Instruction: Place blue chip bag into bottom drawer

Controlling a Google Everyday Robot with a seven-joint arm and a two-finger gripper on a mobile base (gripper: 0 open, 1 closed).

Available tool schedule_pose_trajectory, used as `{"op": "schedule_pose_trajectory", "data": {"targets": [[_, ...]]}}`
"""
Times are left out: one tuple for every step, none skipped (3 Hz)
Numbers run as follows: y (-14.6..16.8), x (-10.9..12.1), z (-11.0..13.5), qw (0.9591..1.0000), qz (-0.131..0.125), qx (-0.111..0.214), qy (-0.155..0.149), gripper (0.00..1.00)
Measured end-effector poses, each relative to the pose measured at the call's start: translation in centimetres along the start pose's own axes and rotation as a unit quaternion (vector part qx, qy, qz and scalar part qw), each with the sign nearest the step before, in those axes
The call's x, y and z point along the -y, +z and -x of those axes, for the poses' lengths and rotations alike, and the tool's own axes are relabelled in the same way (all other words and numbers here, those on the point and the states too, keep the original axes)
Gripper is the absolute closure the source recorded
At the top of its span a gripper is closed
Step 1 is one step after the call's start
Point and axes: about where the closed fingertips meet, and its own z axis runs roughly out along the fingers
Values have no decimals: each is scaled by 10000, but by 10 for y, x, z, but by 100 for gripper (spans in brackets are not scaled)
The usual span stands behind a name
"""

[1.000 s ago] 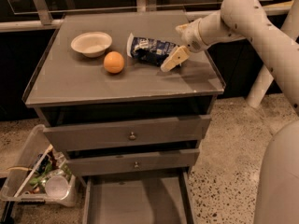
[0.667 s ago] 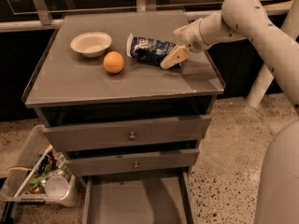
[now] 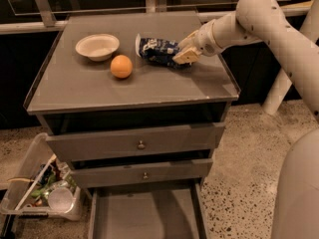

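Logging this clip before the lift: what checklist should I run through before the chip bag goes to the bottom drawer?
1. Gripper at the right end of the chip bag on the cabinet top: ok.
2. Firm hold on the bag: cannot tell.
3. Bottom drawer pulled open: ok.
4. Upper drawers not covering the bottom drawer: ok.
5. Orange and bowl apart from the bag, left of it: ok.

Dim surroundings, soft overhead light; claw (image 3: 186, 56) lit at blue chip bag (image 3: 157, 50).
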Motion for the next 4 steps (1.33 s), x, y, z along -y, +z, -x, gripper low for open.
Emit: {"op": "schedule_pose_trajectory", "data": {"targets": [[0,0,0,10000,0,0,0,87],[0,0,0,10000,6,-1,-2,100],[-4,-7,3,10000,32,50,20,100],[-21,-23,12,9999,87,107,-42,100]]}}
